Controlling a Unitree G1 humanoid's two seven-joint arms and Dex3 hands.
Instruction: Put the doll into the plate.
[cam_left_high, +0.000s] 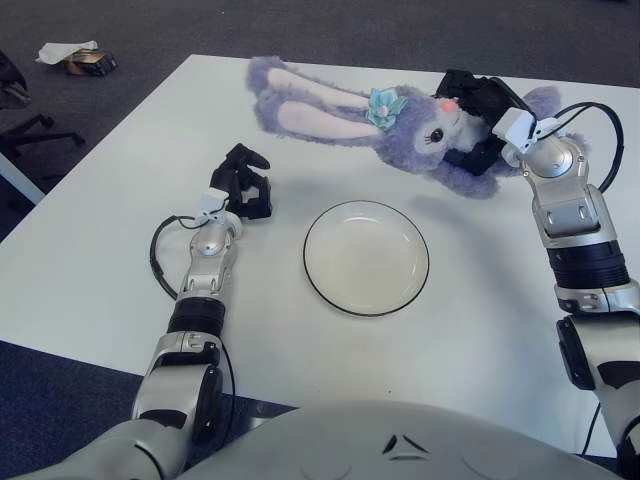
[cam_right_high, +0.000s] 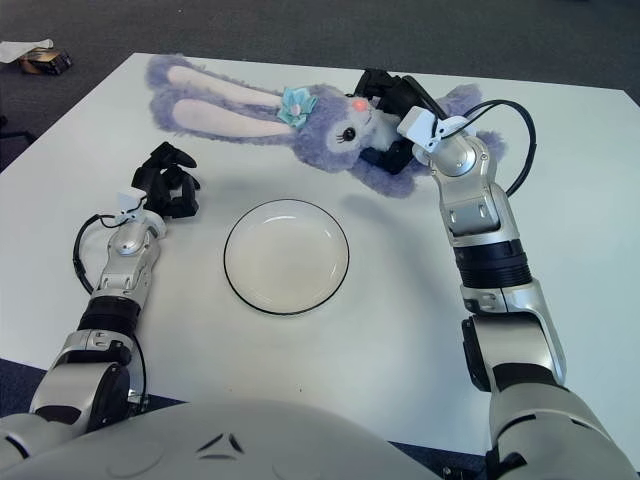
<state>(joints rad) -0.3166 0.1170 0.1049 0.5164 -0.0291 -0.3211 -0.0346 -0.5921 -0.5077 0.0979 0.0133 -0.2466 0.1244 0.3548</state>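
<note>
Gripping the purple doll (cam_left_high: 420, 135) by its neck, the right hand (cam_left_high: 480, 110) holds it in the upper right of the frame, ears trailing left, presumably to carry it over. The plate (cam_left_high: 366, 257) sits at centre on the table (cam_left_high: 100, 240), below and left of the doll. The left hand (cam_left_high: 240, 185), fingers curled and holding nothing, shows left of the plate.

no readable text, no labels, no numbers
</note>
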